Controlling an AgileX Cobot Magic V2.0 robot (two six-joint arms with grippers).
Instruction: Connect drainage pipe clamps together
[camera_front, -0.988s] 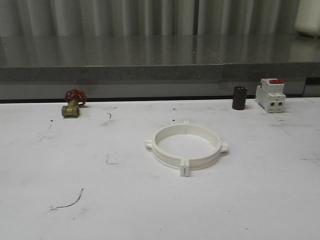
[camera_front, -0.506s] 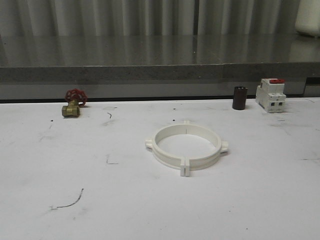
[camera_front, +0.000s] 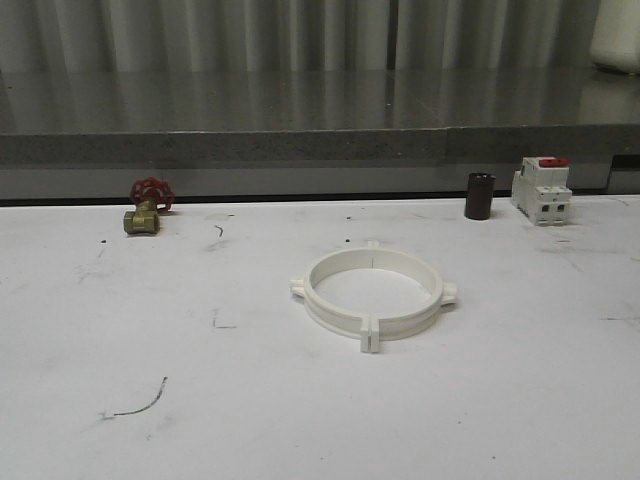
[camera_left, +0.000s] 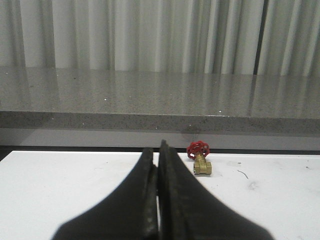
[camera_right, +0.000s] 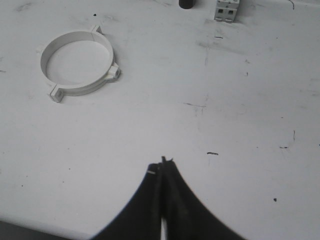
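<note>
The two white drainage pipe clamps (camera_front: 372, 293) lie flat in the middle of the table, closed into one ring with their end tabs meeting at the near and far sides. The right wrist view shows the same drainage pipe clamps (camera_right: 79, 64) well away from my right gripper (camera_right: 162, 162), which is shut with nothing in it above bare table. My left gripper (camera_left: 157, 150) is also shut and empty, its black fingers pressed together over the table's left part.
A brass valve with a red handwheel (camera_front: 147, 207) sits at the back left, also visible past the left fingers as the valve (camera_left: 200, 157). A dark cylinder (camera_front: 479, 196) and a white breaker with a red top (camera_front: 542, 189) stand at the back right. A grey ledge (camera_front: 300, 145) runs behind the table.
</note>
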